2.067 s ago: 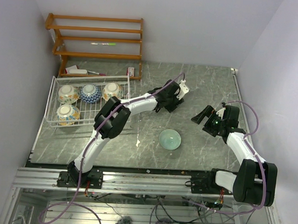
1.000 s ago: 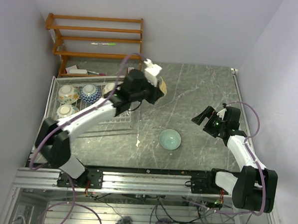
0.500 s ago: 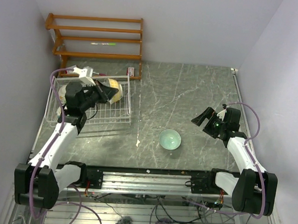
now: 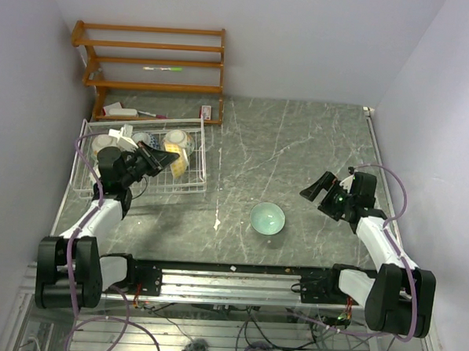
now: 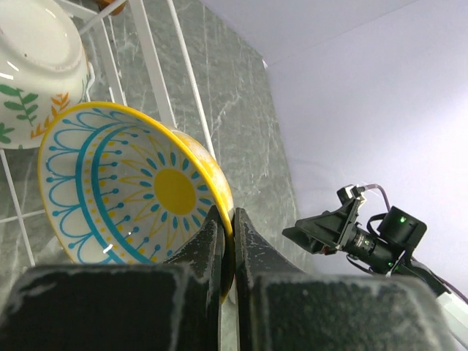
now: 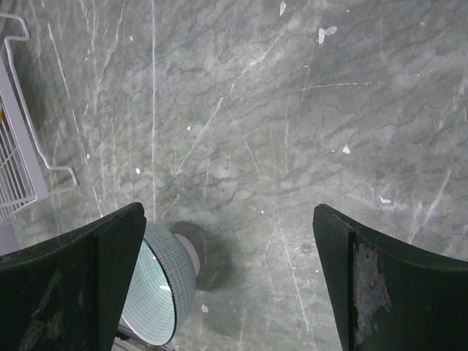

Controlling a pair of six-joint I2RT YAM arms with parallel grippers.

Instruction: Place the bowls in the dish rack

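Observation:
My left gripper [image 4: 160, 157] is shut on the rim of a yellow bowl [image 4: 178, 165] with a blue and yellow pattern inside [image 5: 124, 197]. It holds the bowl tilted on edge over the right part of the white wire dish rack [image 4: 171, 191]. In the left wrist view the fingertips [image 5: 213, 228] pinch the rim. Other patterned bowls [image 4: 104, 143] stand in the rack, one of them white with green leaves [image 5: 36, 66]. A plain teal bowl [image 4: 267, 218] sits on the table. My right gripper [image 4: 320, 188] hangs open to its right, with the teal bowl [image 6: 164, 285] beside its left finger.
A brown wooden shelf unit [image 4: 154, 61] stands against the back wall behind the rack, with small items at its foot [image 4: 124, 111]. The rack's corner [image 6: 22, 161] shows at the left of the right wrist view. Grey marble table [image 4: 315, 140] lies between the arms.
My left arm has swung from the table's middle to the left with the yellow bowl and lifted it over the rack. The right gripper has shifted slightly and stays open.

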